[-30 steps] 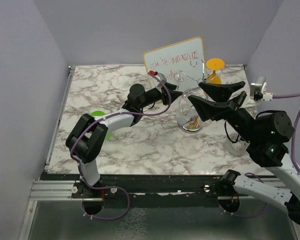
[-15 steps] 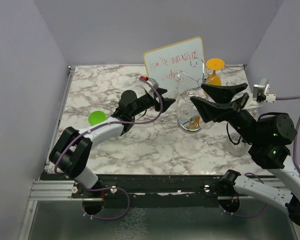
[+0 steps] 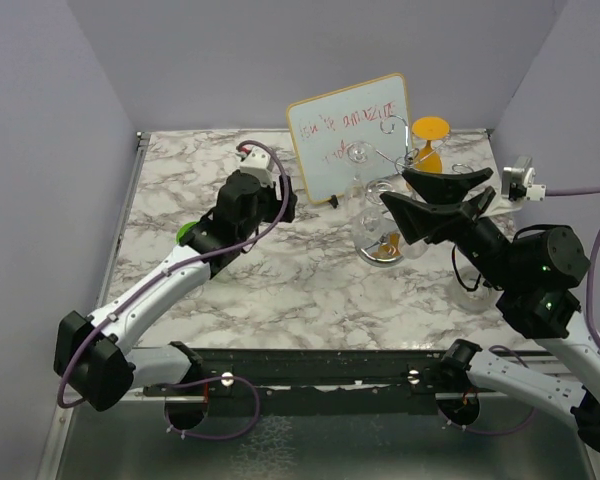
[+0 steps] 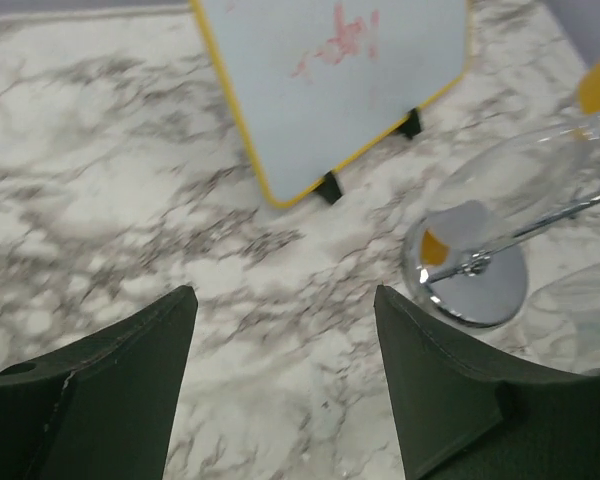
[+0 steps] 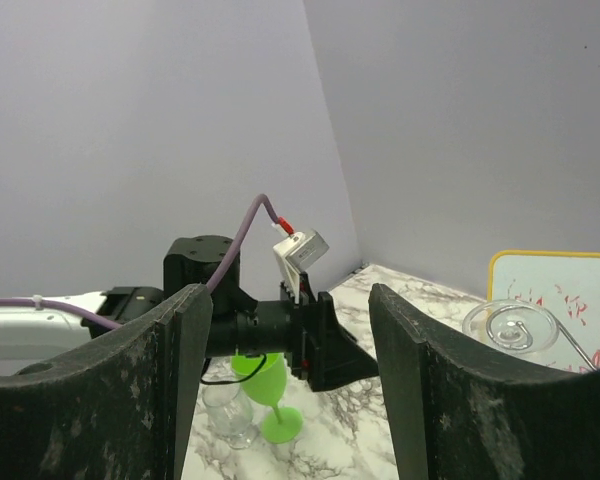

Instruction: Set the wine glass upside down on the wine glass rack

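Observation:
The wine glass rack (image 4: 472,285) stands at the back right on its shiny disc base, its wire loop (image 3: 390,127) in front of the whiteboard. A clear wine glass (image 3: 368,215) hangs upside down on it; its bowl (image 4: 540,190) shows in the left wrist view and its foot (image 5: 510,325) sits in a wire curl. My left gripper (image 3: 285,200) (image 4: 283,295) is open and empty over bare marble, left of the rack. My right gripper (image 3: 393,186) (image 5: 288,290) hovers open and empty just right of the hanging glass.
A tilted whiteboard (image 3: 348,135) with red writing stands behind the rack. An orange glass (image 3: 430,140) hangs on the rack's far side. A green glass (image 5: 265,385) and a clear glass (image 5: 225,410) stand at the left, partly under my left arm. Purple walls enclose the table.
My left gripper has opened and drawn back to the left, away from the rack. The clear glass stays hanging on the rack. The right arm has barely moved.

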### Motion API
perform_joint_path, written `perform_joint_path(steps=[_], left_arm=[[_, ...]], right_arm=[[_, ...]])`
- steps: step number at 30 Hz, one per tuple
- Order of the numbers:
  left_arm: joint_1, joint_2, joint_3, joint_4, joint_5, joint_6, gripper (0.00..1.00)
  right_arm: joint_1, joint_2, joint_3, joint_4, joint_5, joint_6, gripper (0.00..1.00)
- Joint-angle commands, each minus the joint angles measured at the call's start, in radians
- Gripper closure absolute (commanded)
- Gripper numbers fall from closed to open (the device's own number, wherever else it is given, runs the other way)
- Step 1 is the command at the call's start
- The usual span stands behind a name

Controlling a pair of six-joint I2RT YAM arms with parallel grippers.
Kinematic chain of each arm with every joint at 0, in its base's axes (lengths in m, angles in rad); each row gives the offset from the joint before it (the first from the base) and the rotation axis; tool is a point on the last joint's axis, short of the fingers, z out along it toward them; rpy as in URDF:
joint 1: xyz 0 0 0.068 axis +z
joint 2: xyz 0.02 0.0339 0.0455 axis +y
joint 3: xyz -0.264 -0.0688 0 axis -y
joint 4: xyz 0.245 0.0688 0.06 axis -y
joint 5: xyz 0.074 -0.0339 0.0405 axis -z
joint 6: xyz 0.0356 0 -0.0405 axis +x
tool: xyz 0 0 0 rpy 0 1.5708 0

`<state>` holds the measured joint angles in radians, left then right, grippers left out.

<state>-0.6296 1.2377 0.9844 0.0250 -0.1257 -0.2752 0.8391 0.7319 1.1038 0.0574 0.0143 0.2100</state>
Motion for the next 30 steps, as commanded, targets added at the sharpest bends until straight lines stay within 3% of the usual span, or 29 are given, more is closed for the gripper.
perform_joint_path(steps=[1,6,10,12,16,18,30], left_arm=[[0.021,-0.063,0.086,-0.512,-0.302,-0.088,0.25],[0.091,-0.117,0.092,-0.655,-0.402,-0.153,0.02],[0.167,-0.147,0.063,-0.656,-0.381,-0.181,0.02],[0.206,-0.15,0.053,-0.661,-0.379,-0.196,0.1],[0.279,-0.155,0.03,-0.662,-0.335,-0.226,0.39],[0.298,-0.155,0.018,-0.662,-0.32,-0.24,0.49],[0.356,-0.075,-0.01,-0.652,-0.167,-0.22,0.74]], right_arm=[[0.007,0.005,-0.007,-0.024,0.031,0.026,0.31],[0.007,0.023,-0.008,-0.022,0.036,0.038,0.31],[0.007,0.038,-0.008,-0.025,0.038,0.044,0.31],[0.008,0.043,-0.005,-0.029,0.038,0.05,0.3],[0.007,0.044,-0.007,-0.03,0.04,0.059,0.31],[0.007,0.044,-0.008,-0.03,0.043,0.061,0.31],[0.008,0.044,-0.012,-0.039,0.049,0.07,0.31]])
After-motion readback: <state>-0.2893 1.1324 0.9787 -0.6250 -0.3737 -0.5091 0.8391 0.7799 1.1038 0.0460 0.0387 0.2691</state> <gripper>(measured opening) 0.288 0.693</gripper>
